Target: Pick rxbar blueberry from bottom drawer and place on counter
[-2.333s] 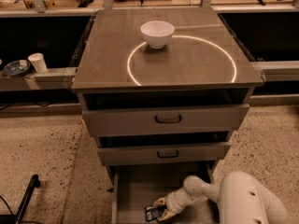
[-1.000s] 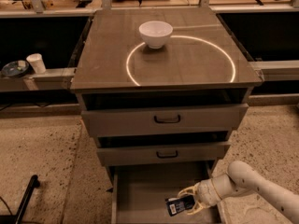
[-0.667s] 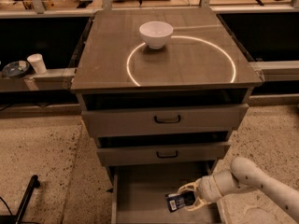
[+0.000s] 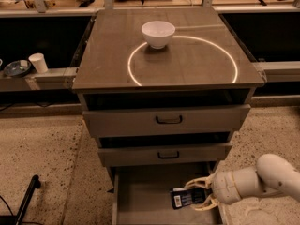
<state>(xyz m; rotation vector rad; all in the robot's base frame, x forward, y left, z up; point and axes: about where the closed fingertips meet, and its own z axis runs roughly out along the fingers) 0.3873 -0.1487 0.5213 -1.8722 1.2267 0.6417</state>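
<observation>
Gripper (image 4: 193, 197) low over open bottom drawer (image 4: 140, 198), pinching rxbar blueberry (image 4: 180, 199), bar seemingly clear of drawer floor, white bowl (image 4: 158, 33) on worktop (image 4: 187, 64).

Round white ceramic bowl (image 4: 158, 33) upright, top centre. Small white paper cup (image 4: 38, 62) on grey ledge (image 4: 52, 74) at left, just beside dark round dish (image 4: 17, 68). Black rod (image 4: 28, 198) on speckled floor (image 4: 42, 158), lower left. Gripper (image 4: 190, 197) low, right of centre.

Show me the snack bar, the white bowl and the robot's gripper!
rxbar blueberry (image 4: 178, 200): camera view, on its white label.
white bowl (image 4: 158, 33): camera view, on its outer side.
gripper (image 4: 196, 196): camera view, between its fingertips, gripping the bar over the bottom drawer (image 4: 140, 196).
</observation>
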